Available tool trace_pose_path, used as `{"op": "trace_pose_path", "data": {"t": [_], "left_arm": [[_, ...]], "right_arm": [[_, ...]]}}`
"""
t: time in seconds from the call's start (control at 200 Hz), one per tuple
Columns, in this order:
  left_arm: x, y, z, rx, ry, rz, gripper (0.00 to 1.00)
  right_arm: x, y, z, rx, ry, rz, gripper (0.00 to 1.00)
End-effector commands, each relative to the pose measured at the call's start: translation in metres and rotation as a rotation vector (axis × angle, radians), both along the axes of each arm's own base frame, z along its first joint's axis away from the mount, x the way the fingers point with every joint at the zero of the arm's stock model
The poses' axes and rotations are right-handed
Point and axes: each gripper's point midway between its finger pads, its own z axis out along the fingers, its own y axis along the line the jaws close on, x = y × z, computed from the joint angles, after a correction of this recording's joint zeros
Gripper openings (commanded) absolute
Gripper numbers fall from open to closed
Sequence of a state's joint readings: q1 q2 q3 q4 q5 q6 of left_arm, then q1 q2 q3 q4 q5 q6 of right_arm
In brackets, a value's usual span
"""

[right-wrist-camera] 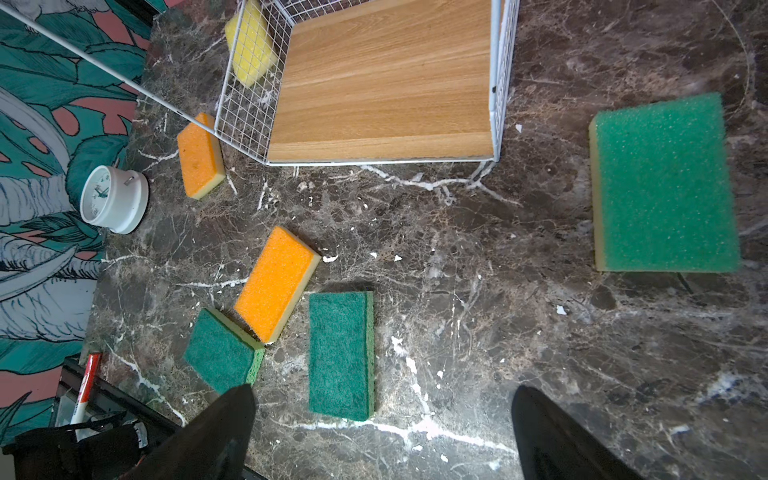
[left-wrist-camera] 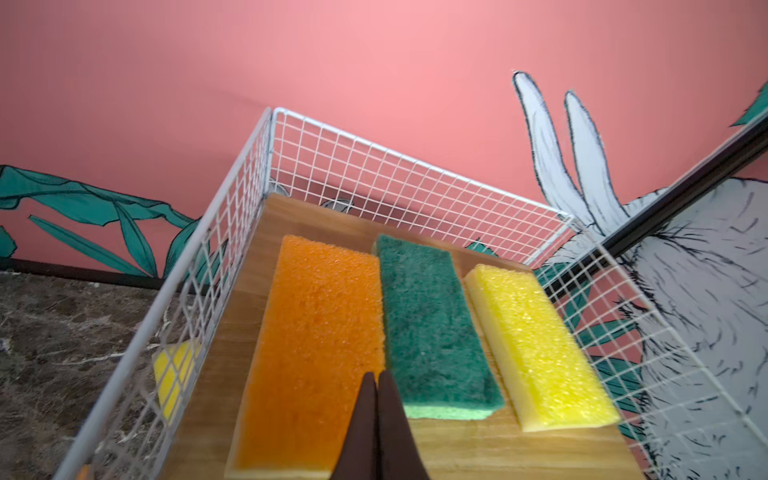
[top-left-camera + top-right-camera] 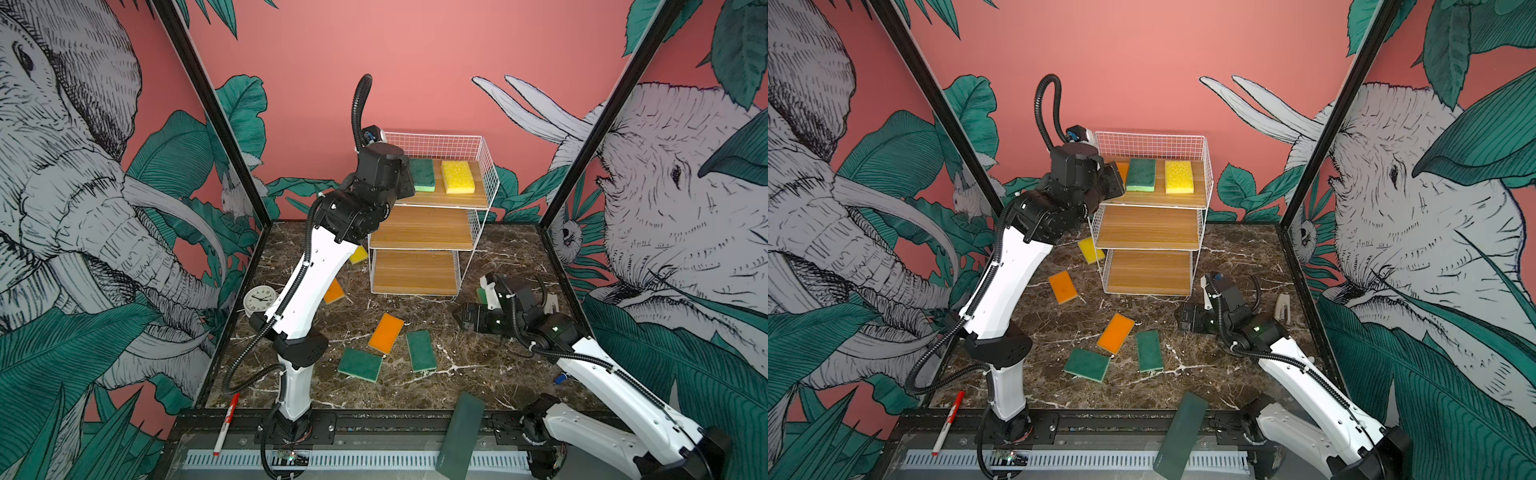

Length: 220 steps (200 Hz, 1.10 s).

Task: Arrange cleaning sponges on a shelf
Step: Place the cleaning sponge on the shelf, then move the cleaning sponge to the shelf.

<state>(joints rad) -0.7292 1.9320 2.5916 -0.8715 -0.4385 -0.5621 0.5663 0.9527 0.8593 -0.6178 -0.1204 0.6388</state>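
Note:
The shelf (image 3: pixel 419 228) stands at the back of the table. Its top board (image 2: pixel 478 449) carries an orange sponge (image 2: pixel 316 340), a green sponge (image 2: pixel 432 324) and a yellow sponge (image 2: pixel 536 349) side by side. My left gripper (image 2: pixel 377 376) is shut and empty, its tips over the orange sponge's near end. On the table lie an orange sponge (image 3: pixel 386 332), two green ones (image 3: pixel 421 350) (image 3: pixel 360 364), another orange (image 3: pixel 333 291) and a yellow (image 3: pixel 358 254). My right gripper (image 1: pixel 384 390) hangs open above bare table, with a green sponge (image 1: pixel 665 183) lying apart from it.
A white clock (image 3: pixel 260 302) sits by the left wall. On the front rail lie a red marker (image 3: pixel 226 424) and a long dark slab (image 3: pixel 459 436). A small white object (image 3: pixel 550 301) rests near the right wall. The two lower boards (image 3: pixel 415 272) are bare.

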Motion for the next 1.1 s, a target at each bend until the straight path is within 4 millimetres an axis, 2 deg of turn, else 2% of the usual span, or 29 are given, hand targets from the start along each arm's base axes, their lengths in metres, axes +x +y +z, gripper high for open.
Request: {"op": "trace_pose_path", "data": {"t": [0.0,0.375,0.68,0.89,1.095], "left_arm": [[-0.007,0.0,0.003,-0.038,0.015,-0.029,0.0],[0.011,-0.034,-0.011,-0.095,0.029,-0.122,0.0],[0.014,-0.017,-0.023,-0.075,0.053,-0.023,0.0],[0.017,-0.014,-0.026,-0.079,0.056,0.005,0.0],[0.015,-0.014,-0.017,-0.121,0.013,-0.003,0.0]], "right_arm": [[0.004,0.002,0.005,-0.006,-0.007,0.011,0.99],[0.005,0.002,0.0,-0.015,0.001,0.014,0.99],[0.004,0.002,-0.003,-0.018,0.002,0.016,0.99],[0.004,0.003,-0.002,-0.011,-0.002,0.02,0.99],[0.004,0.003,0.0,-0.011,-0.005,0.021,0.99]]}}
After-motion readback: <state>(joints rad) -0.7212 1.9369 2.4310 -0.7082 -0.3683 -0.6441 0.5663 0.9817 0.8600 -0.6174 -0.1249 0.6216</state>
